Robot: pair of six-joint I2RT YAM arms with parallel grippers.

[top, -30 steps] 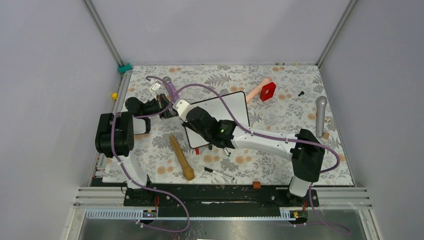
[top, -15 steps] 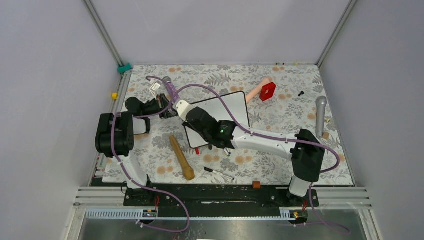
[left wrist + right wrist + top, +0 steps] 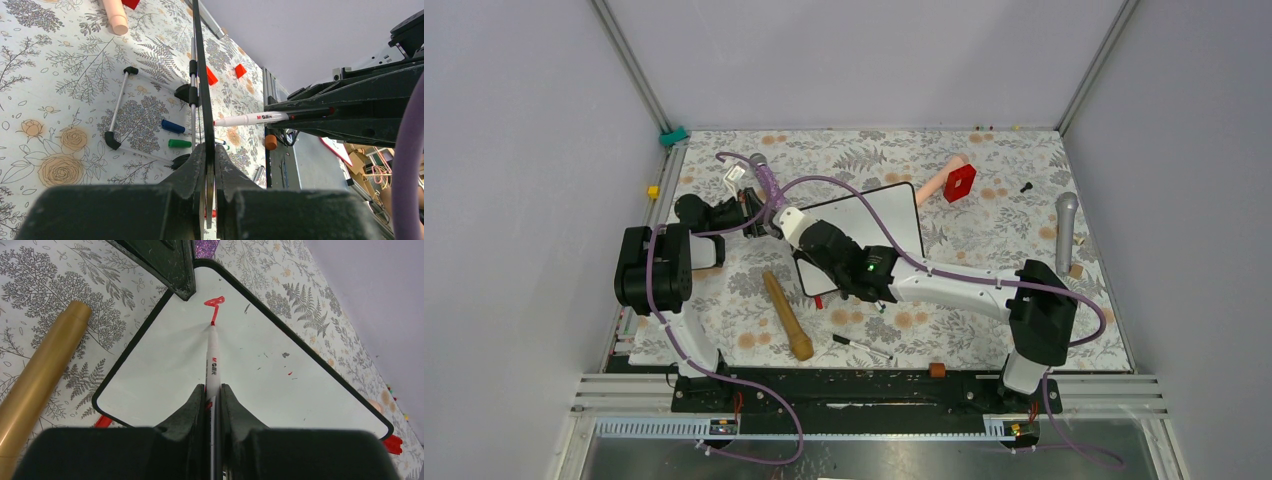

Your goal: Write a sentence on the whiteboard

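The whiteboard [image 3: 869, 215] stands tilted on the floral table, its white face [image 3: 240, 370] towards my right wrist camera. My left gripper [image 3: 208, 155] is shut on its black edge [image 3: 200, 75] near the left corner [image 3: 764, 222]. My right gripper [image 3: 213, 390] is shut on a white marker [image 3: 212, 355], which also shows from the side in the left wrist view [image 3: 250, 119]. The marker's red tip touches the board just under the sentence [image 3: 215, 302], which is one small red squiggle beside the left gripper. From above, the right gripper [image 3: 796, 228] covers the writing.
A golden wooden stick [image 3: 787, 315] lies left of the board's near corner. Blue [image 3: 175, 126] and green [image 3: 180, 143] marker caps lie beneath the board. A red block [image 3: 960, 182], a pink cylinder [image 3: 939, 180], a microphone [image 3: 1065, 232] and a screwdriver [image 3: 861, 346] lie around.
My right gripper with the marker has shifted slightly right and nearer along the board. The left arm and the board have not moved.
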